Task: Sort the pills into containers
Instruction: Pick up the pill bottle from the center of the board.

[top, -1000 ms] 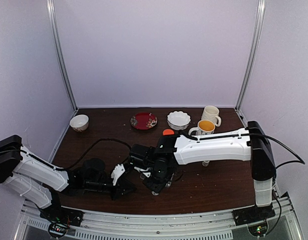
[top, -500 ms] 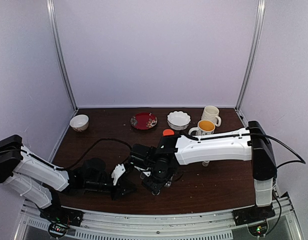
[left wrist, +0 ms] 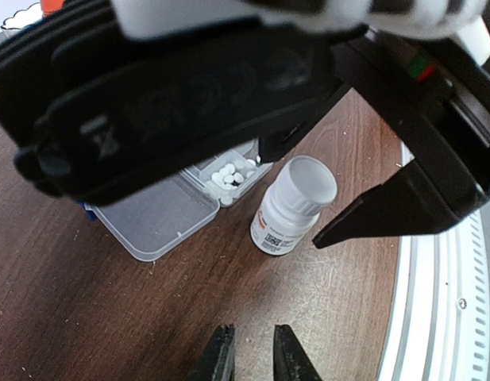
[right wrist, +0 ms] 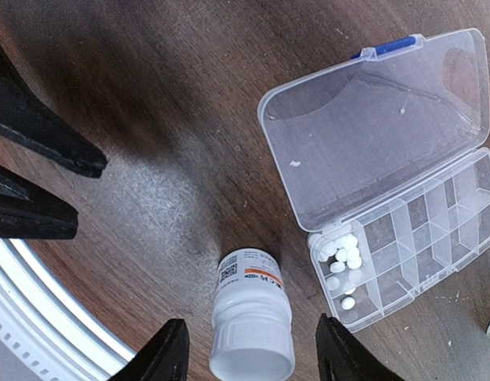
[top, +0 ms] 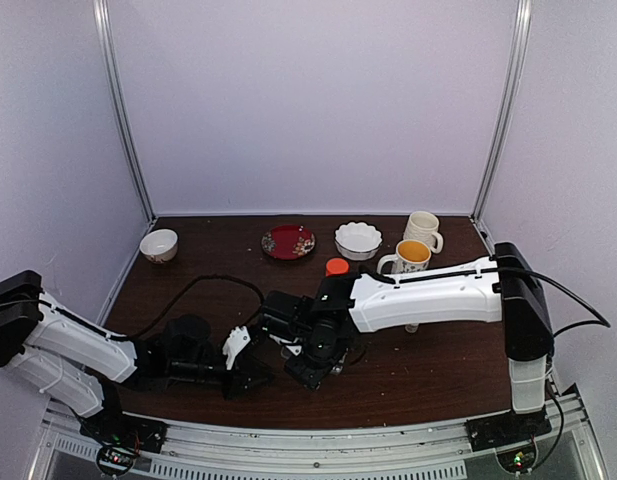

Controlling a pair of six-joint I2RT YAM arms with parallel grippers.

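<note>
White pills [right wrist: 344, 255], tiny and hard, lie in the end cells of the clear organizer [right wrist: 435, 238], whose lid lies open on the surface [right wrist: 149, 119]. I judge them too light and skittery to pinch, so I'd pour. The capped bottle [right wrist: 248, 286] just beside looks tippy and wants a mid-body hold. My right claw [right wrist: 251, 341] straddles it wide. The left claw [left wrist: 251, 349] is nearly closed and empty.

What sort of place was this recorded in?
Likely a lab test booth: plain lilac wall panels on metal corner posts, white robot arms mounted at a dark brown wooden table.
</note>
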